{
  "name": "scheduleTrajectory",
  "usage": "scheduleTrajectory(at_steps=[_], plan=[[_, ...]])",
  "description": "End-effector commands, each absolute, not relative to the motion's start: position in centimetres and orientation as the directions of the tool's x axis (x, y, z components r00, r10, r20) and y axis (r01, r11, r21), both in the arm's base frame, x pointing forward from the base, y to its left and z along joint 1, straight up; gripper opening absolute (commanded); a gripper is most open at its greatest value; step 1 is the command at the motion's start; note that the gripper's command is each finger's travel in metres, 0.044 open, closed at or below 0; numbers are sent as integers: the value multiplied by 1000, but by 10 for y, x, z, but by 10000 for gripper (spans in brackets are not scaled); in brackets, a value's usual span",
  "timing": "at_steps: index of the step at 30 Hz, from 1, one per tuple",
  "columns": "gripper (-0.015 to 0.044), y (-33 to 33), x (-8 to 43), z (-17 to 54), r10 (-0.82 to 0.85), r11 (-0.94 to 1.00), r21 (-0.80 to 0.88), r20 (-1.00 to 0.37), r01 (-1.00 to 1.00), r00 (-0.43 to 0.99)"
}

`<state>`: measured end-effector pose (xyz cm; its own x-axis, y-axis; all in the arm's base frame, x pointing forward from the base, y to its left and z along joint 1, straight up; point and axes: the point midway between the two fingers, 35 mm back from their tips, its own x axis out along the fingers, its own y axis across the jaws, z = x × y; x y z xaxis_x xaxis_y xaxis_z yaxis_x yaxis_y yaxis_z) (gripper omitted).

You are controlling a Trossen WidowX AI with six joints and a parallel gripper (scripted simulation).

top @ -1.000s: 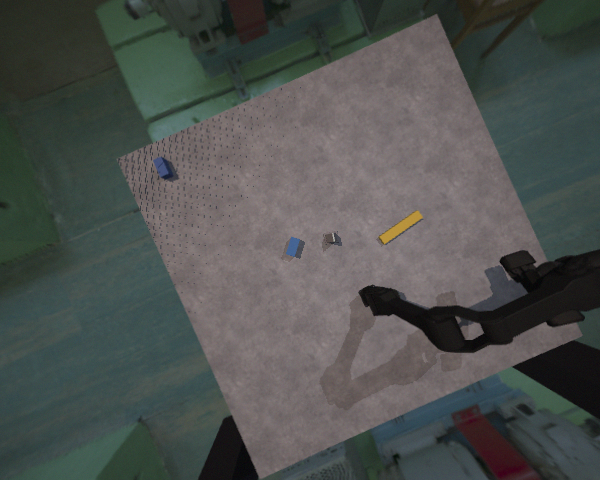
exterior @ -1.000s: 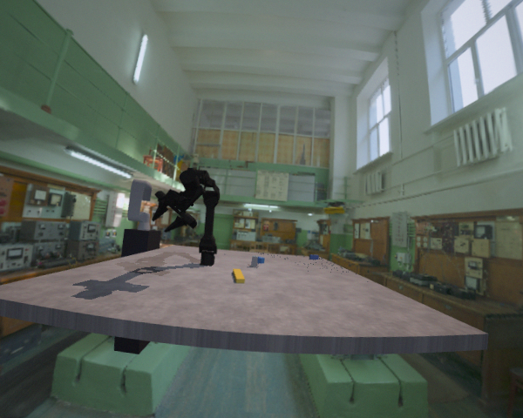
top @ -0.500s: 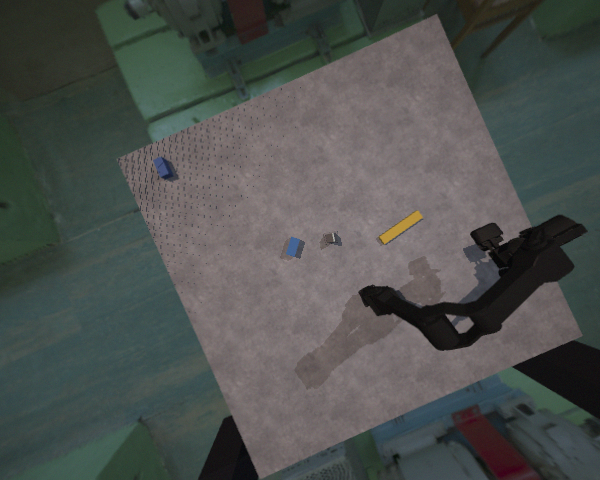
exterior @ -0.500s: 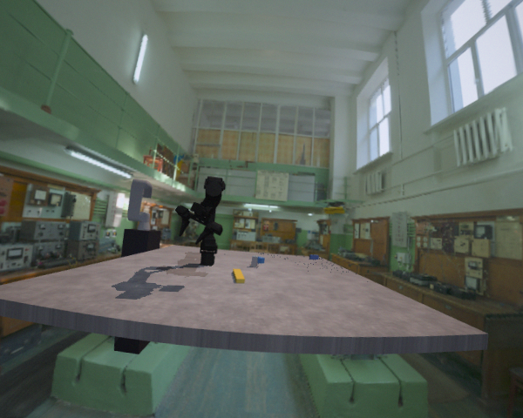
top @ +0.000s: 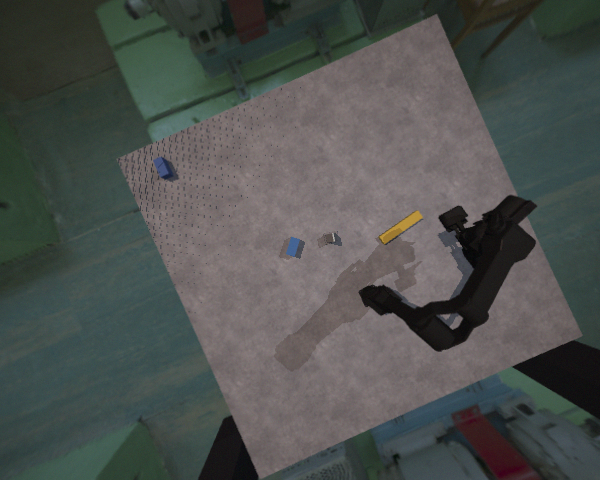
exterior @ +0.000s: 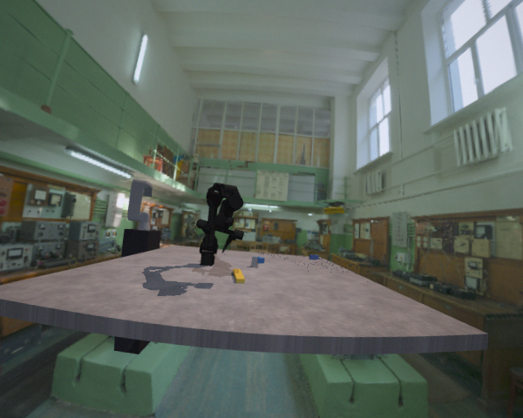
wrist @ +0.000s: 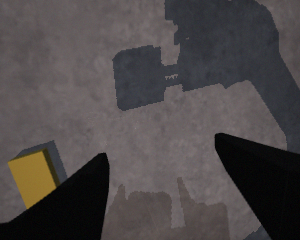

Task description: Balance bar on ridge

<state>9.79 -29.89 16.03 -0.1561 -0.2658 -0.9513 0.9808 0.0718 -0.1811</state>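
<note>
Top view: the yellow bar point(top: 401, 227) point(exterior: 238, 275) point(wrist: 33, 178) lies flat on the worktop point(top: 372, 129) point(exterior: 253, 310) point(wrist: 85, 30), off to one side of the tool point(top: 463, 240) point(wrist: 162, 144).

Taking the bar as landmark, the tool is raised near it, fingers spread and gripping nothing; in the wrist view one finger partly covers the bar. The small grey piece point(top: 331, 238) point(exterior: 254, 261) stands beyond the bar's end away from the tool, the blue block point(top: 293, 246) point(exterior: 261, 260) farther from the bar. No writing is legible.

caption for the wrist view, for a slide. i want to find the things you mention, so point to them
Open black fingers above the tabletop point(wrist: 140, 130), the yellow bar point(wrist: 32, 177) lying outside them at lower left, partly hidden
</note>
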Motion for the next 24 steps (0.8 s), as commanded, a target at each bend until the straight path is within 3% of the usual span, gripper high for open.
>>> scheduleTrajectory(at_steps=[1, 24], plan=[[315, -279, 119, 152, -232, 99, -133, -967, 986, -107], [315, -179, 184, 116, -15, 186, 12, -1000, 982, 16]])
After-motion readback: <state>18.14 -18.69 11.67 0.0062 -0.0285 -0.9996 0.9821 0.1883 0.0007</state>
